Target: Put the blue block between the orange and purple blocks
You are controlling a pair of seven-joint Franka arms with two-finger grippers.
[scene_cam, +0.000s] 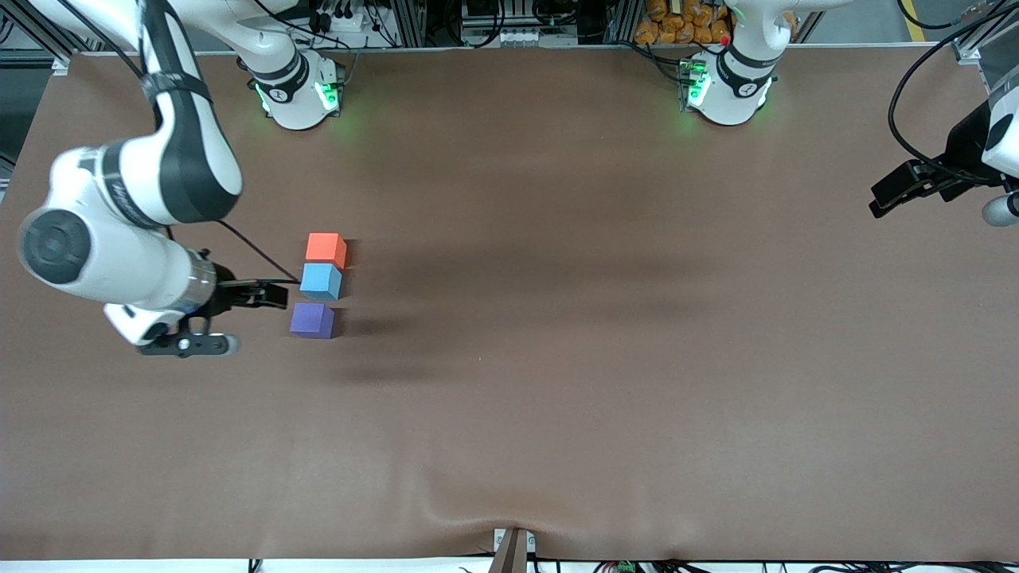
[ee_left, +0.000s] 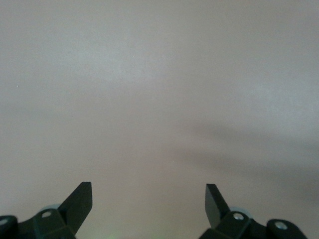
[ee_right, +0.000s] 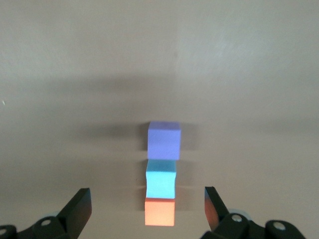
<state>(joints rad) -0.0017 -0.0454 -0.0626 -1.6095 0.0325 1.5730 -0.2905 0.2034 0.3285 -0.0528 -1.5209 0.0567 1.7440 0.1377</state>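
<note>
Three matte cubes in row: orange-red block (scene_cam: 326, 247), sky-blue block (scene_cam: 321, 281), violet-purple block (scene_cam: 312, 320) | right gripper (scene_cam: 267, 294) spread wide, empty, beside blue: retreat without nudging | left gripper (scene_cam: 896, 193) wide, empty, waiting at table's left-arm end.

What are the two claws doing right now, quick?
Left gripper: open, empty, waiting over bare table at its own end.
Right gripper: open, empty, beside the row with the blue block.
</note>
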